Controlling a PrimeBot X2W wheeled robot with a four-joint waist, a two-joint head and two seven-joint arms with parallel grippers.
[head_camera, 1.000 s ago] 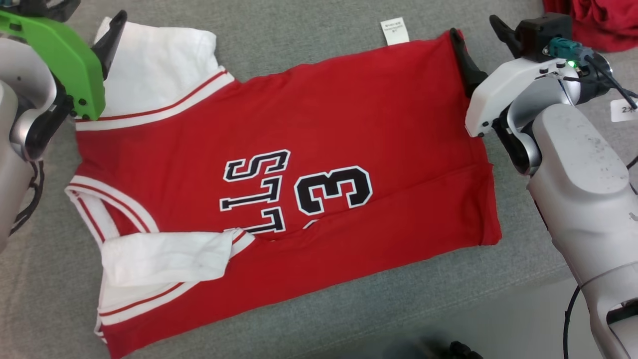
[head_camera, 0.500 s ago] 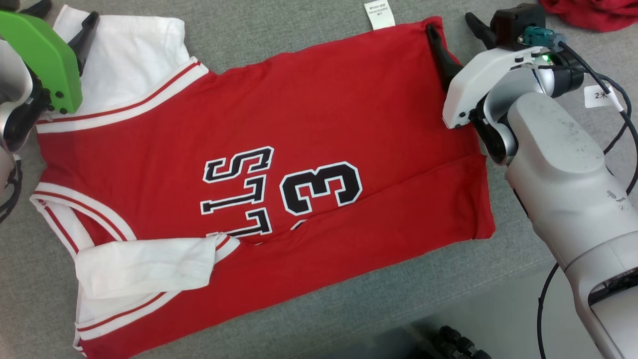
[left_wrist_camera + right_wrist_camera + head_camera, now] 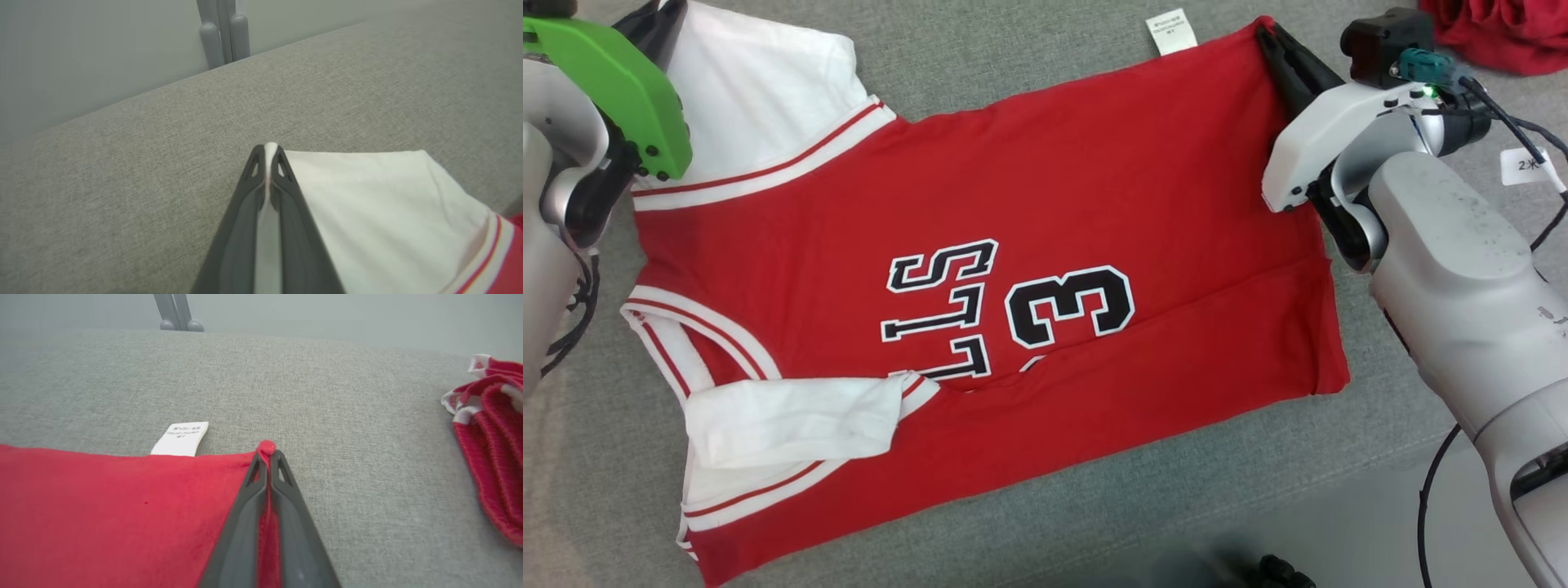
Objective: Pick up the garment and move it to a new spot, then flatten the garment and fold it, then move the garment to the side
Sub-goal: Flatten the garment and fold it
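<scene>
The garment [image 3: 1029,204] is a red jersey with white sleeves and black lettering, lying partly folded on a grey cloth surface. My left gripper [image 3: 267,153] is shut on the far corner of its white sleeve [image 3: 367,212], at the head view's upper left [image 3: 658,20]. My right gripper [image 3: 267,451] is shut on the far red hem corner [image 3: 122,506], beside a white care label [image 3: 182,437]; in the head view it is at the upper right [image 3: 1270,37]. The near edge of the jersey is folded over towards the middle, with a white sleeve [image 3: 792,420] on top.
Another red and white garment [image 3: 494,445] lies bunched to the right of my right gripper, at the head view's top right corner [image 3: 1494,33]. Grey legs [image 3: 222,32] stand beyond the far edge of the surface [image 3: 1029,73]. Dark cables [image 3: 1523,143] hang by my right forearm.
Both grippers have closed, the left on the white sleeve corner, the right on the red hem corner. The head camera shifted, so the whole picture slid left and back.
</scene>
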